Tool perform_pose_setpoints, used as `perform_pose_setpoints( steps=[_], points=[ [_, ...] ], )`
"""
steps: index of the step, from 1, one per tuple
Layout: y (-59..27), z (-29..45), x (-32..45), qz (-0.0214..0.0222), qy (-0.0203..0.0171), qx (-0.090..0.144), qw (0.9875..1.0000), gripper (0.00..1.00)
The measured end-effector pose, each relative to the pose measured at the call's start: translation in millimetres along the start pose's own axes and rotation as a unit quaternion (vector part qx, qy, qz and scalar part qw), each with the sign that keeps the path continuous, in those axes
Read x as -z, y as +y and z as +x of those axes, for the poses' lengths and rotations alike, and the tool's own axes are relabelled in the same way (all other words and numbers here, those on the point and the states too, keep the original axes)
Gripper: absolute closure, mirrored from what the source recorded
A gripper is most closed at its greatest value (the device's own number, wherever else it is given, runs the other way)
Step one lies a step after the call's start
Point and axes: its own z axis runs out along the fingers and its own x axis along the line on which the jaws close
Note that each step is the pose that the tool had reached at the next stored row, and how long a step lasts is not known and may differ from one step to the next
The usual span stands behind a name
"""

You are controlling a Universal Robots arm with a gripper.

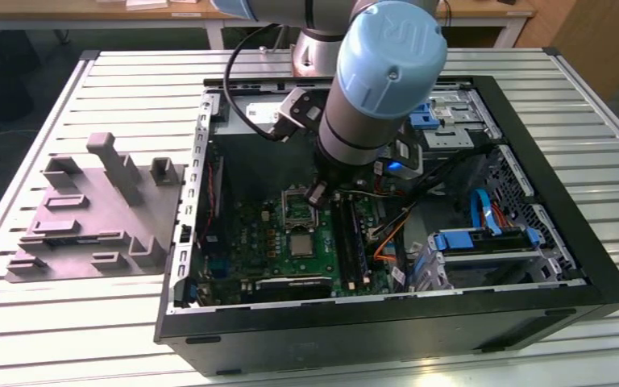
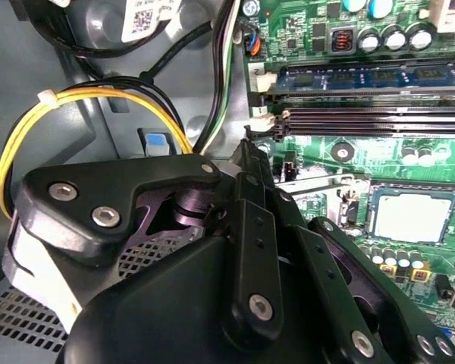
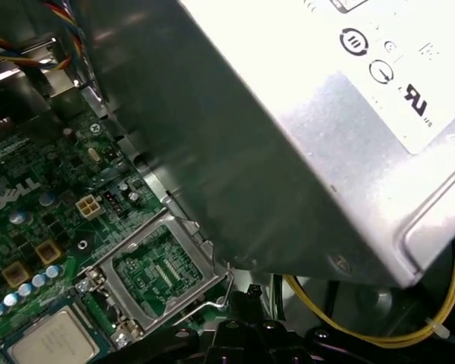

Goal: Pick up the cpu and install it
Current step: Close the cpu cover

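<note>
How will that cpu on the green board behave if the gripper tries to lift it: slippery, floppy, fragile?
The cpu looks like a flat, stiff square, so it probably won't bend. Its smooth silvery top may be slippery. It lies low on the circuit board, with little edge showing, so gripping it looks tricky and likely needs care.

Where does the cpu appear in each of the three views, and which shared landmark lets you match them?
Exterior view: the cpu lies flat on the green circuit board, inside the open computer case.
Second wrist view: the cpu lies on the same board, near the long memory slots.
First wrist view: the cpu lies beside the raised metal frame.
Shared landmark: that raised frame, next to the cpu.
</note>
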Motion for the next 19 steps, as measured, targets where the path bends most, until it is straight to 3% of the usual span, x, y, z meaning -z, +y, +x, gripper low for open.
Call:
perform_pose_setpoints(
  steps=[8, 13, 19],
  points=[
    [1.5, -0.5, -3.0, 0.0000, 0.0005, 0.001, 1.0000, 0.89],
    [1.8, -0.8, -3.0, 0.0086, 0.0122, 0.000, 0.9999, 0.89],
    [3.9, -1.7, 0.0, 0.0118, 0.0165, 0.000, 0.9998, 0.89]
  ],
)
